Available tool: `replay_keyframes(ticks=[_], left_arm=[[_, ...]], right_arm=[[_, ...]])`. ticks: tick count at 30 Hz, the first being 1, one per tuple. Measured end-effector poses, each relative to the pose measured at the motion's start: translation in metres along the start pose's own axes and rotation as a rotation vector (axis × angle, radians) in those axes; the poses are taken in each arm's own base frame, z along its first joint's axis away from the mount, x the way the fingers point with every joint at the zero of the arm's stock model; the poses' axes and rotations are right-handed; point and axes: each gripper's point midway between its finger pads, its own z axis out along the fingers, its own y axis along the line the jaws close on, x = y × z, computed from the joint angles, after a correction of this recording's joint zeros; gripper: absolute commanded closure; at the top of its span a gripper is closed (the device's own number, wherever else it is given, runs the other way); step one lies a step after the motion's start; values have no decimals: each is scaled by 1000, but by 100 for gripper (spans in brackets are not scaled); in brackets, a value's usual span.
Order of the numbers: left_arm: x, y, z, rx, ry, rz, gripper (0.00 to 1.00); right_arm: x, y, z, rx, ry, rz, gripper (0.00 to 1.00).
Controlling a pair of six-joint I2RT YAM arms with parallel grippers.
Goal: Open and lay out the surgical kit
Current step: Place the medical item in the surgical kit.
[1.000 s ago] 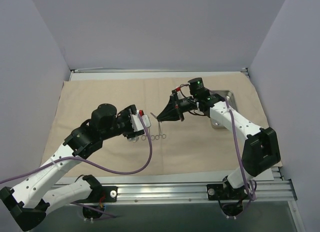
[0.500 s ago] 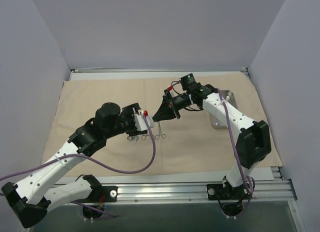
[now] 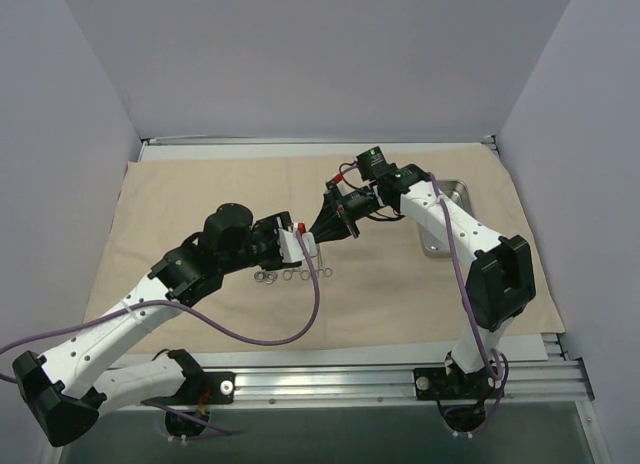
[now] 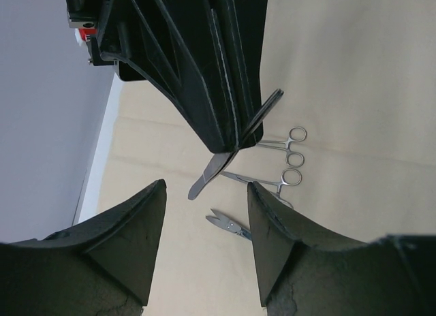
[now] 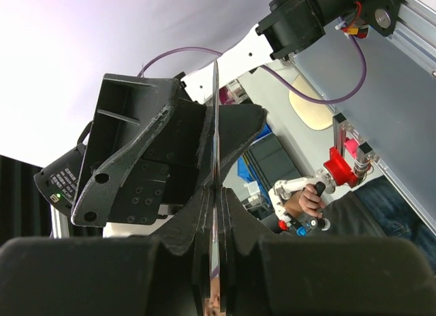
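The beige cloth wrap (image 3: 200, 199) lies spread flat over the table. My right gripper (image 3: 322, 231) hovers above its middle, shut on silver tweezers (image 4: 235, 142) that tilt down to the left. In the right wrist view the tweezers (image 5: 216, 118) stand edge-on between the shut fingers. My left gripper (image 3: 306, 246) is open just left of it. Its fingertips (image 4: 158, 193) flank the rounded end of the tweezers without touching it. Two ring-handled forceps (image 4: 289, 140) and small scissors (image 4: 231, 225) lie on the cloth below. The steel tray (image 3: 458, 196) sits at the right, partly hidden by my right arm.
Grey walls close in the table at the back and on both sides. A metal rail (image 3: 350, 384) with both arm bases runs along the near edge. A purple cable (image 3: 290, 329) loops from my left arm over the cloth.
My left gripper has moved right and a little forward, up to the tweezers' lower end. My right gripper has shifted slightly left, still holding the tweezers. The instruments on the cloth have stayed put.
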Motion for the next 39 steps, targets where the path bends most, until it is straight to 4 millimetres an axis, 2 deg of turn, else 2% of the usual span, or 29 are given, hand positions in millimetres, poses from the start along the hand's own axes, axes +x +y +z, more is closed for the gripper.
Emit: replay_keyframes(ticks=[4, 6, 7, 8, 10, 11, 14, 17, 18, 19, 20, 21, 25, 28, 30, 33, 36, 39], left_arm=[[0, 1, 5, 0, -3, -1, 41], [-2, 1, 7, -2, -8, -1, 49], [-2, 1, 8, -3, -9, 0, 54], [-2, 2, 9, -3, -9, 0, 72], [-3, 3, 11, -4, -5, -5, 95], [-2, 1, 12, 5, 1, -5, 98], [1, -1, 16, 16, 18, 3, 98], [6, 0, 17, 10, 51, -26, 98], [7, 1, 18, 9, 61, -47, 98], [7, 4, 20, 0, 70, -76, 98], [8, 9, 21, -12, 76, -106, 98], [11, 13, 21, -29, 84, -144, 98], [29, 25, 14, -91, 126, -315, 98], [48, 37, 3, -156, 168, -476, 98], [70, 44, -8, -209, 242, -600, 98], [105, 51, -22, -272, 392, -799, 98], [135, 46, -26, -289, 540, -962, 98], [162, 24, -28, -264, 687, -1078, 98]], right_arm=[[3, 3, 0, 0, 4, -9, 100], [3, 4, 0, 0, 4, -13, 100], [3, 4, 0, 0, 4, -13, 100], [3, 4, 0, 0, 4, -13, 100], [3, 5, 1, 1, 4, -14, 100], [3, 6, 1, 0, 5, -10, 100], [-2, 8, -2, -5, -6, 5, 100], [-7, 8, -3, -4, -17, 18, 73], [-10, 8, -4, -5, -27, 14, 58], [-14, 10, -6, -5, -41, 9, 50], [-18, 11, -9, -5, -59, -2, 33], [-21, 12, -10, -1, -73, -12, 1], [-34, 12, -20, 31, -141, -84, 0], [-50, 3, -34, 68, -217, -106, 0], [-67, -9, -49, 115, -299, -112, 0], [-96, -30, -83, 217, -445, -126, 0], [-123, -50, -116, 337, -588, -151, 0], [-131, -61, -125, 409, -636, -176, 0]])
